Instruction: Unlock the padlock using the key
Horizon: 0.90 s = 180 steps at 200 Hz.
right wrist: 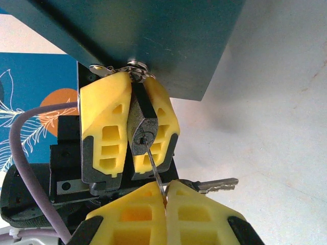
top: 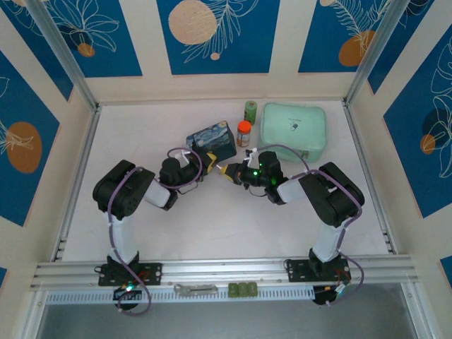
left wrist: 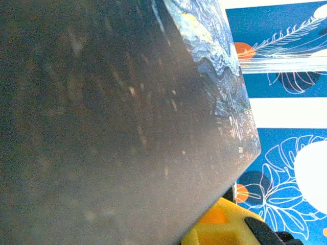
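Under the starry-night box (right wrist: 153, 41), my left gripper (right wrist: 135, 97) is clamped on the padlock (right wrist: 142, 125). From 6 o'clock, right gripper (right wrist: 164, 193) pinches the key (right wrist: 155, 168), tip at the keyhole (right wrist: 144, 138). I'd keep it straight, seat fully, then twist gently.

Your left arm (top: 124, 194) and right arm (top: 330, 198) both bend at the elbow and reach inward, tips nearly meeting. Left gripper (right wrist: 138, 102) is clamped on the padlock (right wrist: 141, 130). Right gripper (right wrist: 166, 201) is pinched tight on the key (right wrist: 155, 171).
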{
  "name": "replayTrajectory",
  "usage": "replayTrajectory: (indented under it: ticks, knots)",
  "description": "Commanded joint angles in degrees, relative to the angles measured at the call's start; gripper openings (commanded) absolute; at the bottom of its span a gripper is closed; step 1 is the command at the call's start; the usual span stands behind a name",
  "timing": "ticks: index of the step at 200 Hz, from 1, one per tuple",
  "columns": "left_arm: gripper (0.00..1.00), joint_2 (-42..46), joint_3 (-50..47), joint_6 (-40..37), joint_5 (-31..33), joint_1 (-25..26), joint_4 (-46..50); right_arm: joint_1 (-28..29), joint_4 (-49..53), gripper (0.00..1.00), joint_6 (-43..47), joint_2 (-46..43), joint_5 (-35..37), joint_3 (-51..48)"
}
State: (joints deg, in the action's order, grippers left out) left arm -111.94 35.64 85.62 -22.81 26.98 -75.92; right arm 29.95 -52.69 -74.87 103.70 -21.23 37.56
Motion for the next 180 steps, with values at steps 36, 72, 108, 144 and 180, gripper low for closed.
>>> replayTrajectory:
  ticks: [36,72,108,144,180]
  knots:
    - [0.00,-0.8,0.1,-0.6,-1.3,1.2,-4.8,0.4,-4.6,0.00,-1.8,0.7,-2.1,0.2]
    - [0.00,-0.7,0.0,-0.6,-1.0,1.2,-4.8,0.4,-5.9,0.00,-2.6,1.0,-2.2,-0.5]
    - [0.00,-0.2,0.4,-1.6,-2.2,1.5,-4.8,0.1,-7.1,0.00,-3.8,2.0,-1.5,0.0]
    - [0.00,1.8,-0.4,-4.0,-3.6,2.2,-4.8,-0.3,-10.0,0.00,-10.3,4.8,-3.7,2.5]
    - [0.00,1.8,-1.1,-4.4,-3.3,2.1,-4.8,-0.3,-10.4,0.00,-11.4,3.8,-4.2,0.8]
